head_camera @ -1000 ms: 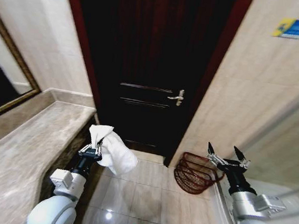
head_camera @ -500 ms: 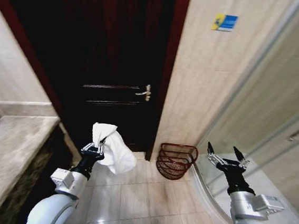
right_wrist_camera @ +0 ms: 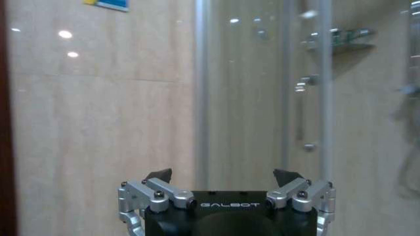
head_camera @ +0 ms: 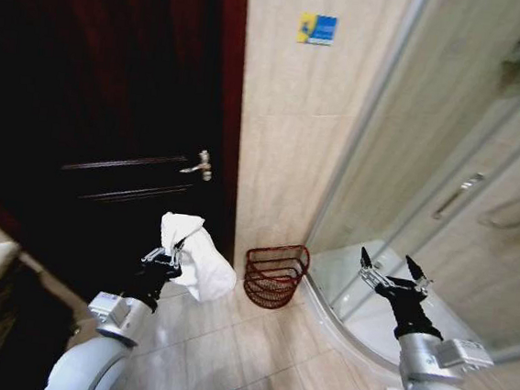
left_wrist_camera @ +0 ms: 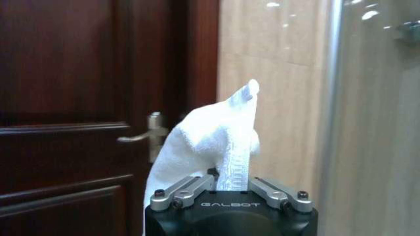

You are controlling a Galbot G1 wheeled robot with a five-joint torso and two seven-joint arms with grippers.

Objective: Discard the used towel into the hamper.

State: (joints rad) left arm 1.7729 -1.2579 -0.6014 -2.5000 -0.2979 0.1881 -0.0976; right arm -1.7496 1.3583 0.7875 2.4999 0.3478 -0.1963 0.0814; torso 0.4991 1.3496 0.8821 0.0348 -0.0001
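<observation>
The white towel (head_camera: pixel 197 257) bunches up in my left gripper (head_camera: pixel 167 258), which is shut on it and held raised at the lower left of the head view. In the left wrist view the towel (left_wrist_camera: pixel 211 142) rises from between the fingers of the left gripper (left_wrist_camera: pixel 231 189). The hamper (head_camera: pixel 274 274), a dark red basket of thin slats, stands on the floor against the tiled wall, to the right of the towel. My right gripper (head_camera: pixel 391 265) is raised at the lower right, open and holding nothing; it is seen again as the right gripper (right_wrist_camera: pixel 223 177) before the shower glass.
A dark wooden door (head_camera: pixel 111 116) with a lever handle (head_camera: pixel 198 164) fills the left. A curved glass shower enclosure (head_camera: pixel 446 176) with a raised white base (head_camera: pixel 342 300) stands at the right. Tiled floor (head_camera: pixel 254 351) lies between me and the hamper.
The whole view has swung to the right: door and counter slid left, the shower came into view, the hamper sits nearer the middle. Both arms keep their pose, towel still held.
</observation>
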